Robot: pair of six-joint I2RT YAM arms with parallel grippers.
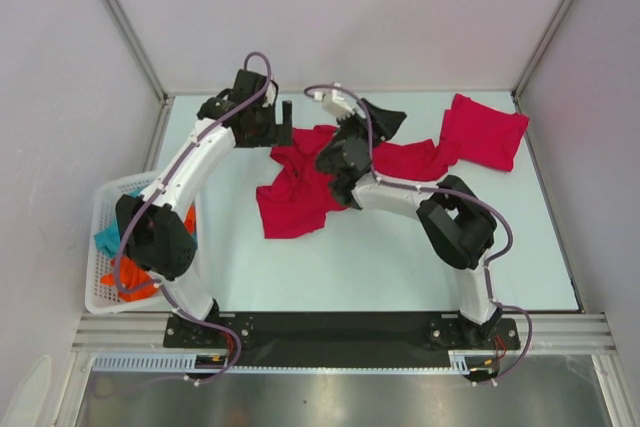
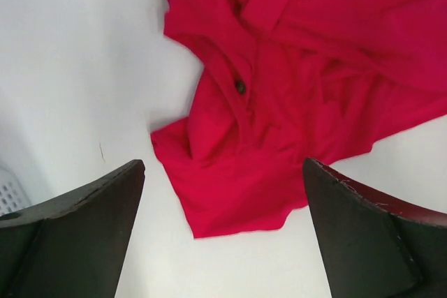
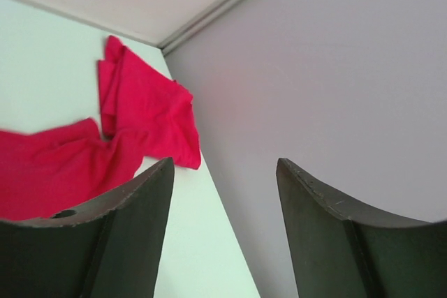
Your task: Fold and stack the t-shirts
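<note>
Top external | crumpled soft crimson t-shirts [image 1: 295, 202] | smooth pale table [image 1: 400, 267]

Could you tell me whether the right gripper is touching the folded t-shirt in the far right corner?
Apart. The top view shows bare table between the right gripper and the folded t-shirt by the far right corner.

**Q:** What lies on the tabletop [image 1: 400, 257]?
**A:** A crumpled t-shirt [image 1: 295, 202] at the middle, reaching right and back until it touches a folded t-shirt [image 1: 485, 132] near the far right corner.
**Q:** And beside the tabletop?
**A:** A basket [image 1: 105, 297] just off the left edge, toward the near corner, with clothes [image 1: 105, 239] in it; the left arm [image 1: 190, 172] passes over its right side.
</note>
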